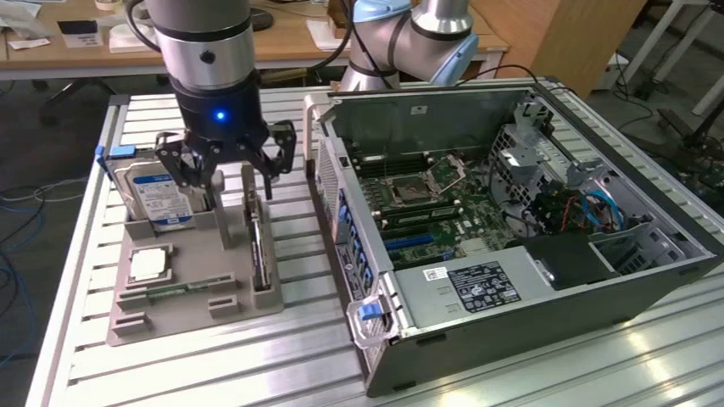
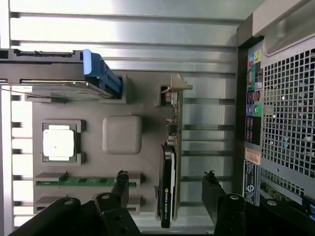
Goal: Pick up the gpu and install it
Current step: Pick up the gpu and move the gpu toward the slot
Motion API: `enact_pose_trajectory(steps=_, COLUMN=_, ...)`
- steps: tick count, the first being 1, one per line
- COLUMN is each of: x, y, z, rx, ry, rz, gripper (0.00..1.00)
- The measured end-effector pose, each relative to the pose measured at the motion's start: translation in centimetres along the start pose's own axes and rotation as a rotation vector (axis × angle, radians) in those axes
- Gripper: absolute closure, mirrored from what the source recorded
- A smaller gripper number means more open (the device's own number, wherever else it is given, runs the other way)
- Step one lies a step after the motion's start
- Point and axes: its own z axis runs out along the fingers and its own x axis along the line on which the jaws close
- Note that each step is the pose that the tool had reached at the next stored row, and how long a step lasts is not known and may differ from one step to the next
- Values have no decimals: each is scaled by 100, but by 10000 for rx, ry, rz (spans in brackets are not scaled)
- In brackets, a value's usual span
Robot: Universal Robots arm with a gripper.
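The gpu (image 2: 172,162) is a thin dark card with a green board edge and a silvery end bracket. It stands on edge in a slot of the grey holder tray (image 2: 123,133). In the exterior view the gpu (image 1: 260,250) sits on the tray's side nearest the computer case. My gripper (image 1: 226,188) hangs above the tray, a little above the card's far end, open. In the wrist view the gripper (image 2: 166,187) straddles the card, with one black finger on each side and clear gaps to both. Nothing is held.
A silver hard drive (image 1: 158,191) with a blue label, a square processor (image 1: 151,264) and a green memory stick (image 1: 181,288) share the tray. The open computer case (image 1: 509,212) lies on the exterior view's right, its perforated rear wall (image 2: 290,113) close to the card. A slatted metal table (image 1: 305,356) carries everything.
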Motion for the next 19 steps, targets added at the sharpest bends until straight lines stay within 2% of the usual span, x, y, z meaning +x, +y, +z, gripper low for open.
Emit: enact_pose_trajectory(steps=19, x=-23, y=-17, z=148, rx=-1, ry=-1, rz=0, gripper=29)
